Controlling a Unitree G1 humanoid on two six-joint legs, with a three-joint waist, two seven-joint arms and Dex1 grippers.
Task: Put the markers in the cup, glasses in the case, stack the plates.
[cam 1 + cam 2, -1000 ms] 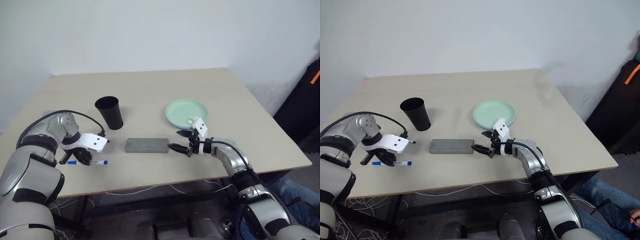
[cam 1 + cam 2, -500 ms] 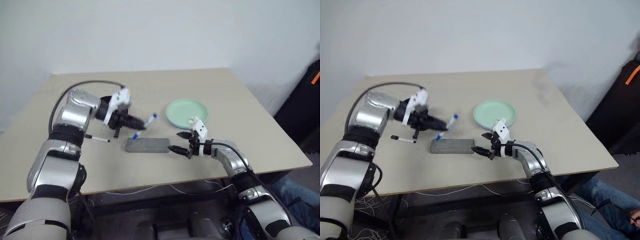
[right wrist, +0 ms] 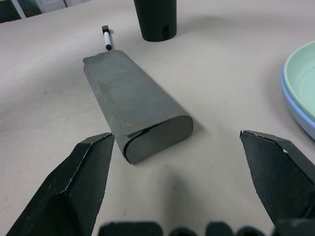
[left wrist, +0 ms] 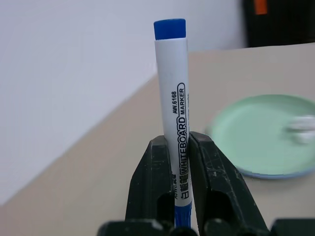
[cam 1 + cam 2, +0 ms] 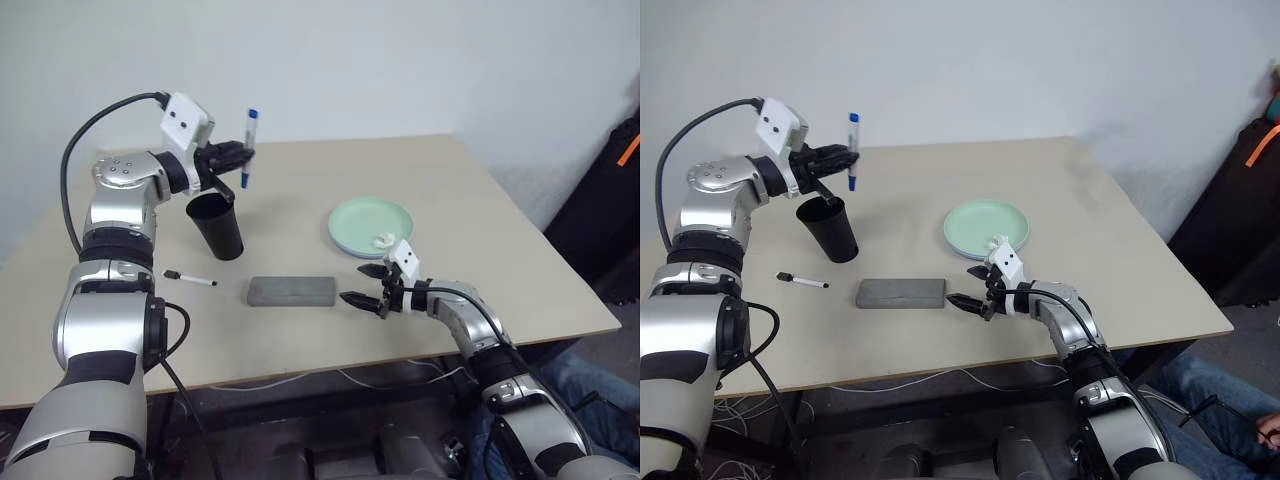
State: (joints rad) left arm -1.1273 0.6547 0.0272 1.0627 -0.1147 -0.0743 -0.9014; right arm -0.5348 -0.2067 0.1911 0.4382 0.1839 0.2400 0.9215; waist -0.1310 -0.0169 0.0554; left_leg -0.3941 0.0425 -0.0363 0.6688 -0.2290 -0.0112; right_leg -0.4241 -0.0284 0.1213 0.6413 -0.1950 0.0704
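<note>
A: Left wrist view has the blue marker (image 4: pixel 172 98) standing upright, clamped between the left fingers (image 4: pixel 152 182). How far along are we?

B: Partway, I'd judge. From the head camera the left gripper (image 5: pixel 236 155) holds that marker just above the black cup (image 5: pixel 216 226), so one marker looks about to go in. The black marker (image 5: pixel 189 278) lies on the desk (image 5: pixel 480 200), near the cup's base, not yet picked up

A: Plates?

B: The green plate (image 5: pixel 371 226) sits on the blue plate (image 3: pixel 295 105), whose rim peeks out underneath, so stacking looks done. A small white crumpled scrap (image 5: pixel 383 240) lies on top

A: Glasses?

B: I can't see them anywhere. The grey case (image 5: pixel 291 291) is shut in the middle of the desk; whether they're inside, I can't tell

A: Right side?

B: The right gripper (image 5: pixel 364 286) hovers just beside the case's end, its fingers (image 3: pixel 88 177) wide apart, empty

A: Anything in the way?

B: Nothing between marker and cup. A dark bag with an orange tag (image 5: pixel 629 153) stands off to the right, well apart
</note>
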